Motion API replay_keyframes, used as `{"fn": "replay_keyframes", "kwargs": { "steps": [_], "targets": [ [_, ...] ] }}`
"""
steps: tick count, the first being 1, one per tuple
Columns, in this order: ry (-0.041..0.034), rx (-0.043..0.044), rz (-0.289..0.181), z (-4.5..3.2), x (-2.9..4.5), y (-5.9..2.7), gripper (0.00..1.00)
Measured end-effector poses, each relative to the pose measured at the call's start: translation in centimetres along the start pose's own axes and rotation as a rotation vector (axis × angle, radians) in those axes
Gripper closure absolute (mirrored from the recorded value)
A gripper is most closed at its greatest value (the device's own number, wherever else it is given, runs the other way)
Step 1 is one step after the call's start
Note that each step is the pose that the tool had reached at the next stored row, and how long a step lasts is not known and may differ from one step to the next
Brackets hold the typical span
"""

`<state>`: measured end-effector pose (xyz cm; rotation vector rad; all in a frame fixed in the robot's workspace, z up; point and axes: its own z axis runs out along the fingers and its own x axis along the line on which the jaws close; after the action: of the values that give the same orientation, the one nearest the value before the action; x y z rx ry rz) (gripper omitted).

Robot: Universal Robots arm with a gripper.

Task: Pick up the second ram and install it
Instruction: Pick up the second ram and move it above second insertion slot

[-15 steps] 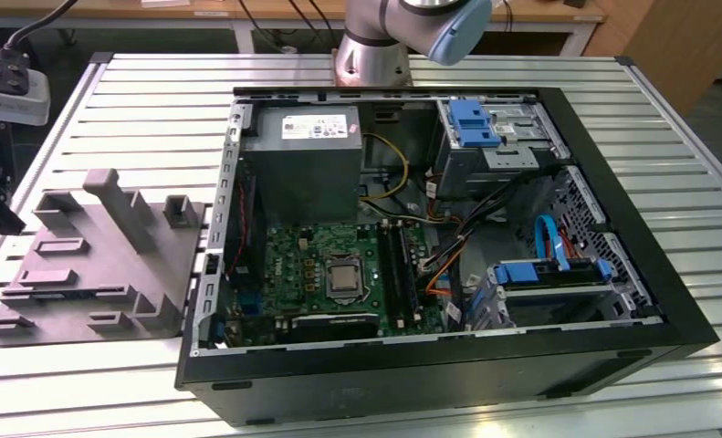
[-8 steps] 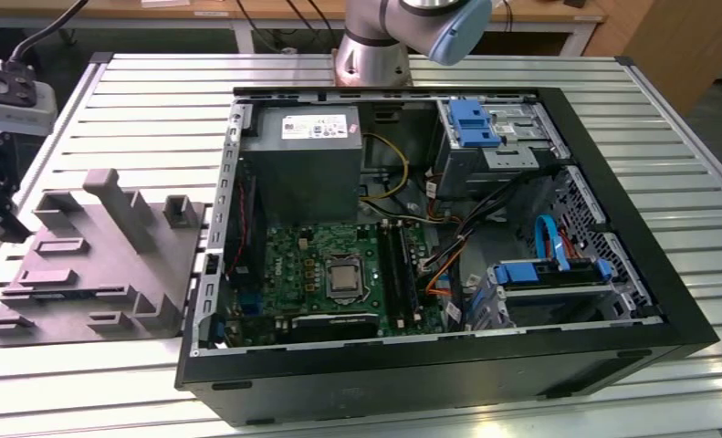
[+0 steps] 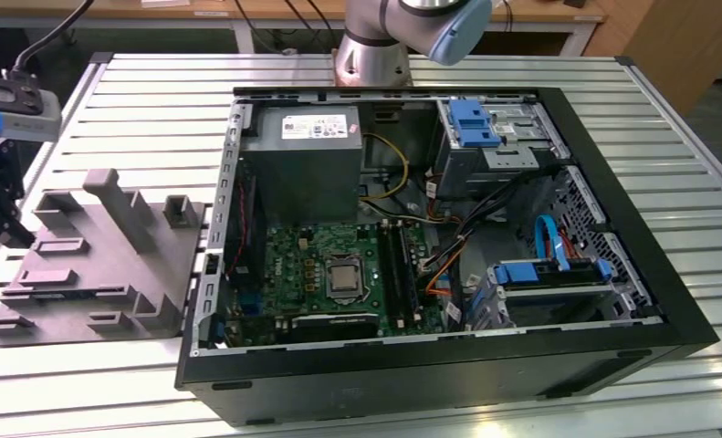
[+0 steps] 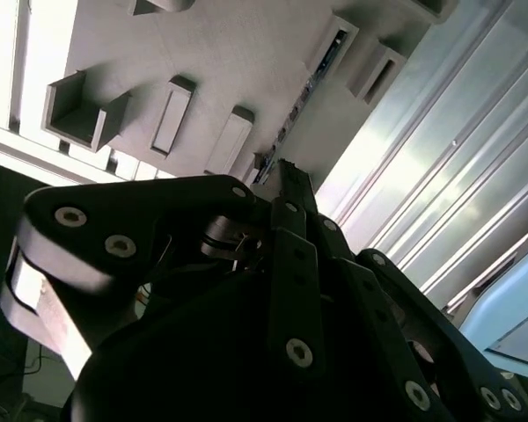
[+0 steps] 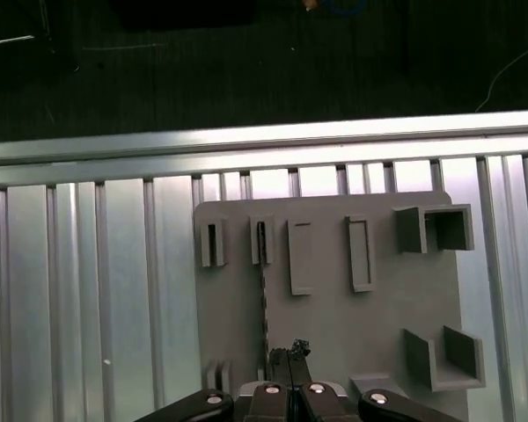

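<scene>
I'm working remotely in what looks like a robotics lab or workshop, ribbed aluminium worktable (image 3: 153,100), opened desktop computer case (image 3: 458,383) lying on it with green motherboard (image 3: 324,265) exposed, grey parts fixture (image 3: 80,265) beside it, robot arm base (image 3: 373,55) at the table's far edge, wooden benches (image 3: 276,14) behind.

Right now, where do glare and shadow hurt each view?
Second wrist view: the gripper is a dark backlit mass, the table slats glare. First wrist view: slats bordering the grey holder wash out. Exterior view: even light, computer case interior shadowed.
</scene>
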<state>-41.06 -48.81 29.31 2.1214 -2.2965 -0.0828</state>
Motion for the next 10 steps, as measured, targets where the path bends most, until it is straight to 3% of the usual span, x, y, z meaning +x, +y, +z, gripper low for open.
{"fn": "replay_keyframes", "kwargs": {
  "steps": [10],
  "targets": [
    [0.0012,-0.0006,-0.025,1.54,0.36,0.20,0.90]
  ]
}}
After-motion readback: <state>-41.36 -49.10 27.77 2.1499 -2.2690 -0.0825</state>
